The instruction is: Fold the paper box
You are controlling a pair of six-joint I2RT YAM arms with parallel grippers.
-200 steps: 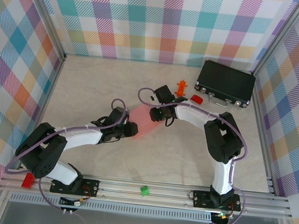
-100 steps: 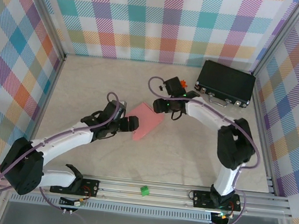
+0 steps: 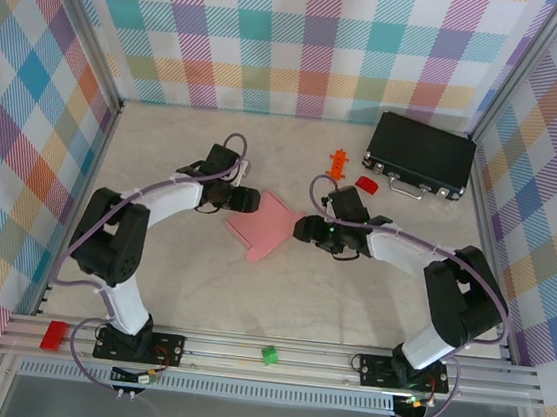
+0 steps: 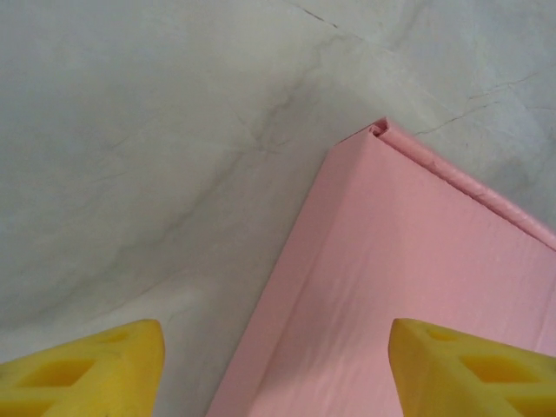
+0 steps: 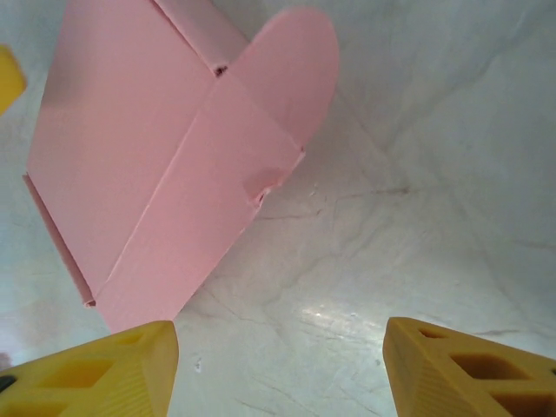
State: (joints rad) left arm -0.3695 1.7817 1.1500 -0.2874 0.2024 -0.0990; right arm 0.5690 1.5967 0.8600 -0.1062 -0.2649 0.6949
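Now left hand (image 3: 247, 202) spread wide, gripping nothing, at far-left edge of paper box (image 3: 264, 225). Right hand (image 3: 302, 230) likewise wide, empty, just beside box's right corner. Salmon-pink box lies flat mid-worktop (image 3: 149, 284), between hands. Black case (image 3: 420, 154) well apart, far right.

the top view is bright and evenly lit from above, with only faint, soft shadows on the pale table (image 3: 349, 297) and no glare. in the right wrist view a small glint lies on the table below the paper box (image 5: 130, 174), whose left face is shaded darker. the yellow fingers (image 4: 78, 373) at the bottom edges of both wrist views look slightly soft.
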